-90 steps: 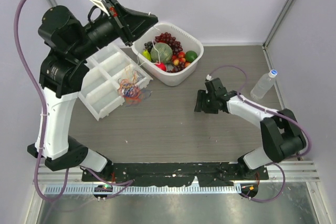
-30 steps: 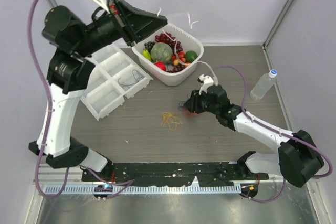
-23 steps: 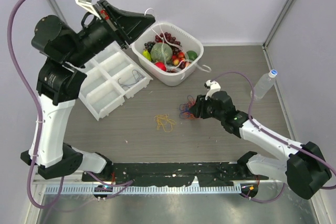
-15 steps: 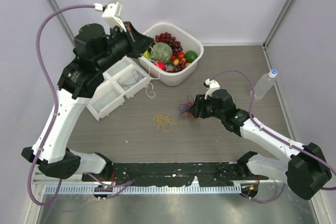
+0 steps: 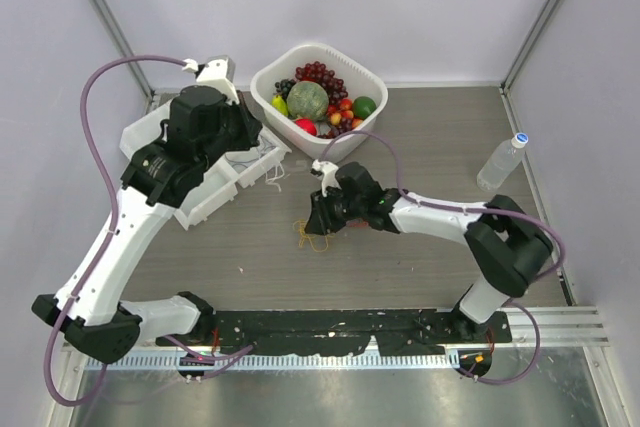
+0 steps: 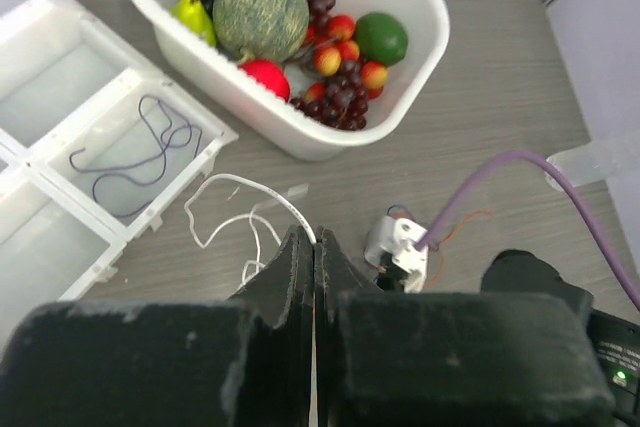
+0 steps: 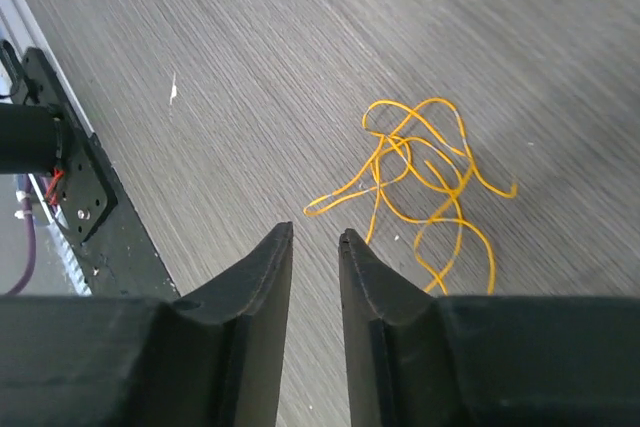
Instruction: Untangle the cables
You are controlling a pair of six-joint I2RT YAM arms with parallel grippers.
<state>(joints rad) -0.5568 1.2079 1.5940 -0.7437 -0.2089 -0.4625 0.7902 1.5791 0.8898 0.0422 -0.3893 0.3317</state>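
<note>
My left gripper (image 5: pixel 258 144) is shut on the white cable (image 6: pixel 232 215), which loops on the table beside the tray; its jaws are pressed together in the left wrist view (image 6: pixel 313 233). A dark purple cable (image 6: pixel 140 142) lies in one tray compartment. The yellow cable (image 7: pixel 425 172) lies loose on the table, also seen from above (image 5: pixel 318 239). My right gripper (image 7: pixel 315 235) hovers just short of it, jaws slightly apart and empty; from above it is at the table's middle (image 5: pixel 313 224). Thin orange-red strands (image 6: pixel 472 217) show beside the right wrist.
A white compartment tray (image 5: pixel 150 137) sits at the left, mostly under my left arm. A white basket of fruit (image 5: pixel 370 77) stands at the back. A clear water bottle (image 5: pixel 500 160) stands at the right.
My left arm has come down from high up, bringing the white cable to the table by the tray. My right arm has swung left from the red-purple bundle to the yellow cable.
</note>
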